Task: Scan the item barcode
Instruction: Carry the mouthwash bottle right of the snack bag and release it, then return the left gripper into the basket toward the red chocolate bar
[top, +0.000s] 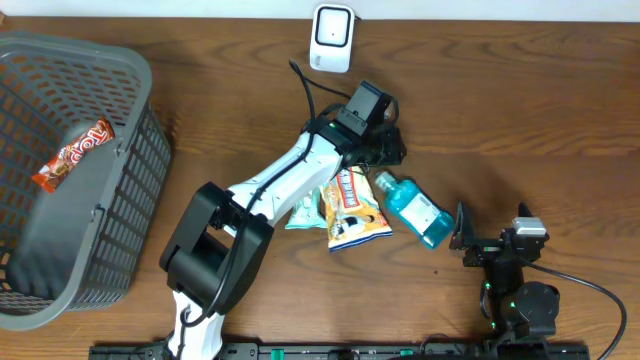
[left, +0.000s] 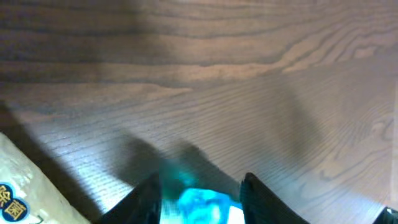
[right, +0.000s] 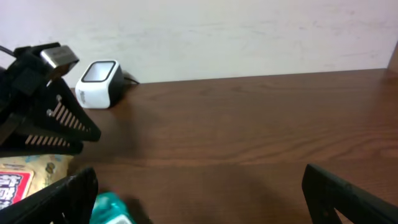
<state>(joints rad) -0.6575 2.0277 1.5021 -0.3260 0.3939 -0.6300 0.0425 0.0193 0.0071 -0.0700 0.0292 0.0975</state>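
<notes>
On the wooden counter (top: 520, 100), which has a grey basket (top: 130, 220) at its left end, the left arm reaches over the snack packets (top: 352, 212) to the blue bottle (top: 415, 208). The bottle lies on its side near the middle, well apart from the white scanner (top: 332, 38) at the far edge. The left gripper's (left: 199, 202) jaws stand partly parted above and clear of the bottle's cap end; the right gripper's (right: 199, 202) jaws are spread wide on nothing. The step in hand looks like letting go of the bottle after setting it down, and the next move calls for leaving it on the counter and drawing the left arm away.
</notes>
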